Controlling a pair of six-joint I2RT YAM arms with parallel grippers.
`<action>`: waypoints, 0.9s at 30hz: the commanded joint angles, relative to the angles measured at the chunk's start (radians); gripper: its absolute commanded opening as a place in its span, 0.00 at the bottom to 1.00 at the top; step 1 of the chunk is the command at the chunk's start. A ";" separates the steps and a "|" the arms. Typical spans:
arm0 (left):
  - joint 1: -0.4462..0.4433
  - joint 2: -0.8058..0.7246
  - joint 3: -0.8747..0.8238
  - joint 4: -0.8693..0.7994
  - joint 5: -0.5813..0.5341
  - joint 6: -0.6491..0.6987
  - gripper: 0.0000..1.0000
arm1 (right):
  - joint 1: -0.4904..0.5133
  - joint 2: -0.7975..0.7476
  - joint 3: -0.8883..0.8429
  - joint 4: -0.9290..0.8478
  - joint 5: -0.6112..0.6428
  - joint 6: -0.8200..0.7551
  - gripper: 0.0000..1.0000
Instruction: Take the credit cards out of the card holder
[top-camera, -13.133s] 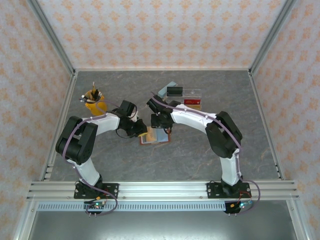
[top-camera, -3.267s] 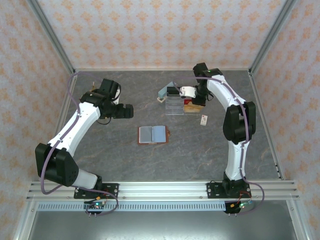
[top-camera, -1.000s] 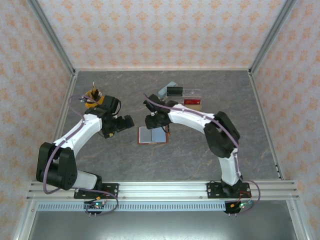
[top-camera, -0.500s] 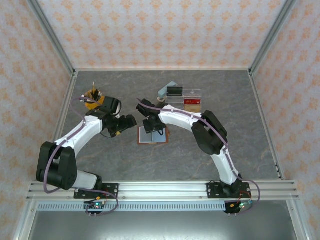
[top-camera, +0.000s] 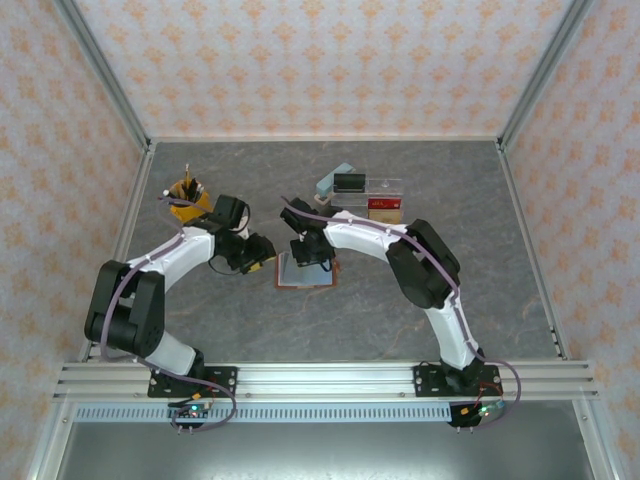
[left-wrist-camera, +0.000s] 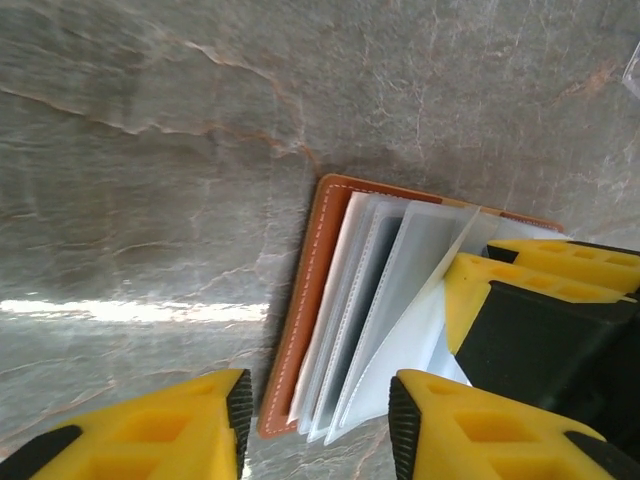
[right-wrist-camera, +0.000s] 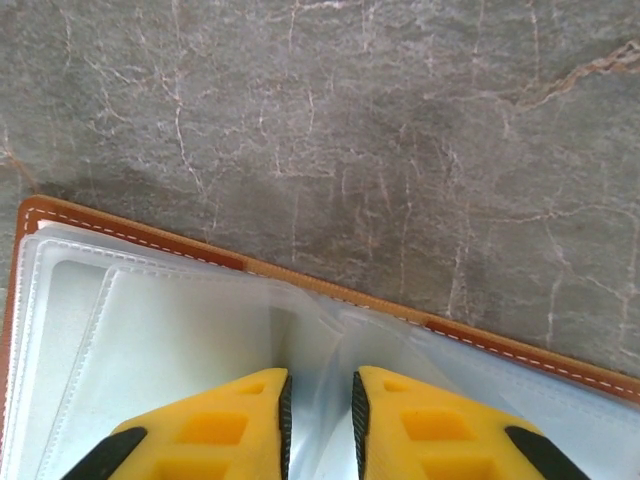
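Observation:
The card holder (top-camera: 308, 272) lies open on the grey table, a brown leather cover (left-wrist-camera: 305, 300) with clear plastic sleeves (left-wrist-camera: 400, 290) fanned up. My left gripper (left-wrist-camera: 320, 430) is open, its yellow fingers astride the holder's near left corner, and it sits just left of the holder (top-camera: 266, 262) from above. My right gripper (right-wrist-camera: 318, 400) stands over the spine with its jaws nearly together and a clear sleeve (right-wrist-camera: 200, 330) standing loose between them. Its fingers (left-wrist-camera: 540, 290) are around that sleeve in the left wrist view. A red credit card (top-camera: 383, 204) rests in the clear organiser.
A clear acrylic organiser (top-camera: 385, 188) stands behind the holder, with a black box (top-camera: 349, 182) and a light blue block (top-camera: 333, 180) at its left end. A yellow pencil cup (top-camera: 185, 206) stands at the far left. Aluminium frame posts edge the table.
The left arm has swung right and down to the holder's left edge while its jaws narrowed. The right gripper has settled onto the holder's middle and closed in on a sleeve.

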 joint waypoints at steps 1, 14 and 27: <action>-0.031 0.030 0.005 0.040 0.066 -0.009 0.41 | -0.010 0.035 -0.057 -0.039 -0.008 -0.011 0.24; -0.072 0.096 0.069 0.044 0.039 0.001 0.27 | -0.021 0.023 -0.089 -0.003 -0.046 -0.015 0.21; -0.072 0.165 0.122 0.074 0.064 0.027 0.25 | -0.027 0.028 -0.088 0.013 -0.089 -0.005 0.20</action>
